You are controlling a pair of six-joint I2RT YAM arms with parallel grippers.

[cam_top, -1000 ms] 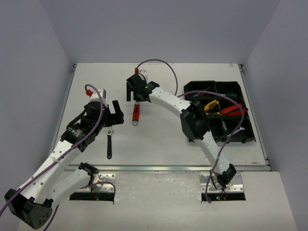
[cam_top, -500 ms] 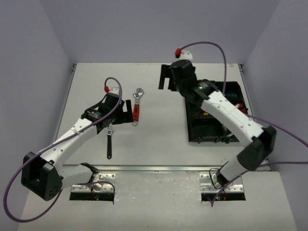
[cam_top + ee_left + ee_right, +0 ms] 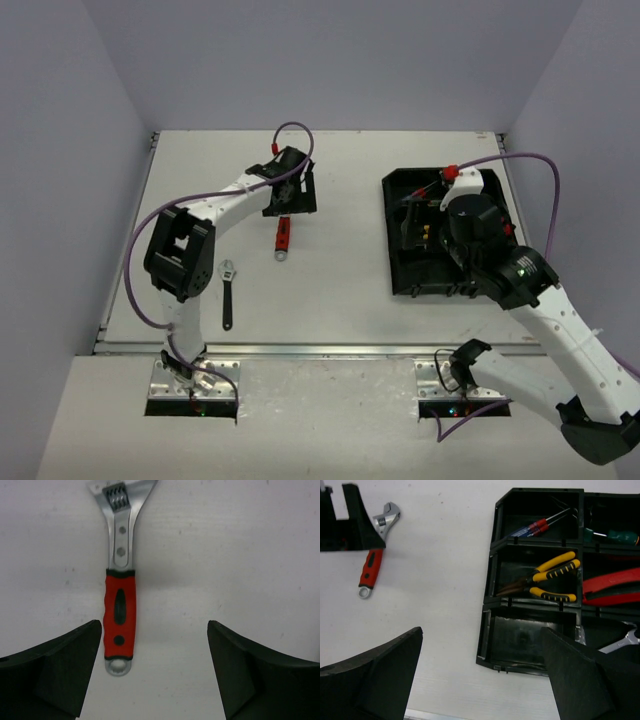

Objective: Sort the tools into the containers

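The big pale tabletop (image 3: 350,290) holds everything. On its right side sits the black tray (image 3: 393,240), which is split into boxes. The right arm reaches over the tray, and the right pincer (image 3: 420,228) hangs above it with its two fingers spread wide and nothing in them. The left arm bends across to the middle of the tabletop. The left pincer (image 3: 155,630) is open wide too and holds nothing. It is just over the red-handled wrench (image 3: 119,615), which lies flat on the tabletop with its handle right next to one finger (image 3: 60,670). They do not touch. A small silver wrench with a dark handle (image 3: 228,295) lies nearer the front edge, well away from the tray. Inside the tray, the right wrist view shows the yellow pliers (image 3: 550,577) in the middle box on the left. A red tool (image 3: 612,587) fills the box beside them. Another silver wrench (image 3: 620,642) peeks out from a front box, partly hidden. Blue and red screwdrivers (image 3: 535,527) share a back box, and a green screwdriver (image 3: 620,534) lies in the box next to theirs.
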